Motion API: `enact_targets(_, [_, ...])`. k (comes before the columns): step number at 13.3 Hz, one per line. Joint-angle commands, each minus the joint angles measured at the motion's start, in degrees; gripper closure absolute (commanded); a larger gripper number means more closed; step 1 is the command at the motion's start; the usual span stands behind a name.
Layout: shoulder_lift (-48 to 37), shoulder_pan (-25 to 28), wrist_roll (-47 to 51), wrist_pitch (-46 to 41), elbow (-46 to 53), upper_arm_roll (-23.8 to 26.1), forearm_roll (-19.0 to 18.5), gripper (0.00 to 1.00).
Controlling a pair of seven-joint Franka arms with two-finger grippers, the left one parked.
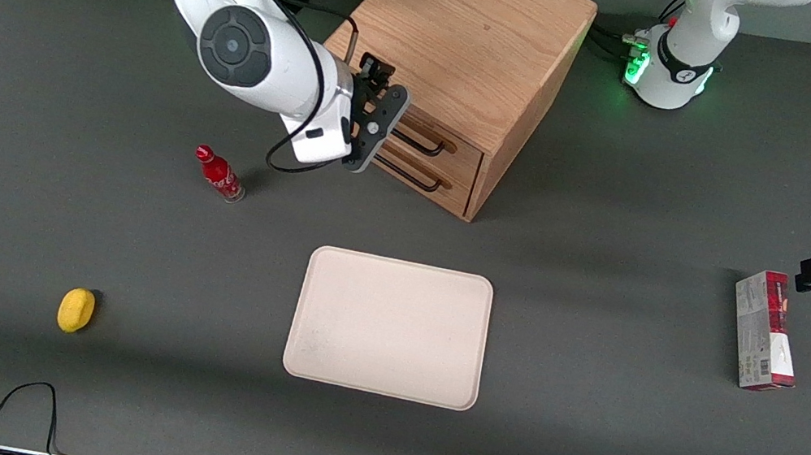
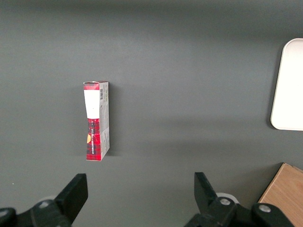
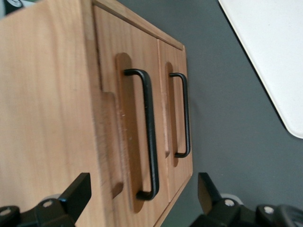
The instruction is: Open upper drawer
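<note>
The oak cabinet [image 1: 470, 41] stands at the back of the table, both drawers pushed in flush. The upper drawer [image 1: 463, 153] has a light wood front and a thin black wire handle [image 1: 423, 146]; the lower drawer [image 1: 452, 193] sits just beneath it. My right gripper [image 1: 387, 130] hovers right in front of the drawer fronts at the end of the handles nearest the working arm, open, holding nothing. In the right wrist view the gripper [image 3: 142, 191] straddles the end of the upper drawer's handle [image 3: 149, 137], its fingers [image 3: 78, 191] wide apart and not touching it. The lower handle [image 3: 184, 116] lies alongside.
A cream tray [image 1: 389, 328] lies nearer the front camera than the cabinet. A red bottle [image 1: 219, 174] stands beside the gripper's arm, toward the working arm's end. A yellow fruit [image 1: 76, 309] lies nearer the camera. A red and grey box [image 1: 765, 330] lies toward the parked arm's end.
</note>
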Motion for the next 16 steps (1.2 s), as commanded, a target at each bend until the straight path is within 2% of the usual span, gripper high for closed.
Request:
enact_targets(1, [-0.4, 0.4, -1.3, 5.0, -4.1, 0.4, -2.8, 0.00])
enact_targets(8, [-0.3, 1.2, -1.1, 13.5, -10.1, 0.4, -4.4, 0.00])
enact_targets(13, [2.0, 1.4, -0.6, 15.2, -10.2, 0.5, -7.6, 0.00])
enact_targets(16, [4.0, 1.3, -0.6, 16.0, -9.6, 0.5, -11.1, 0.00])
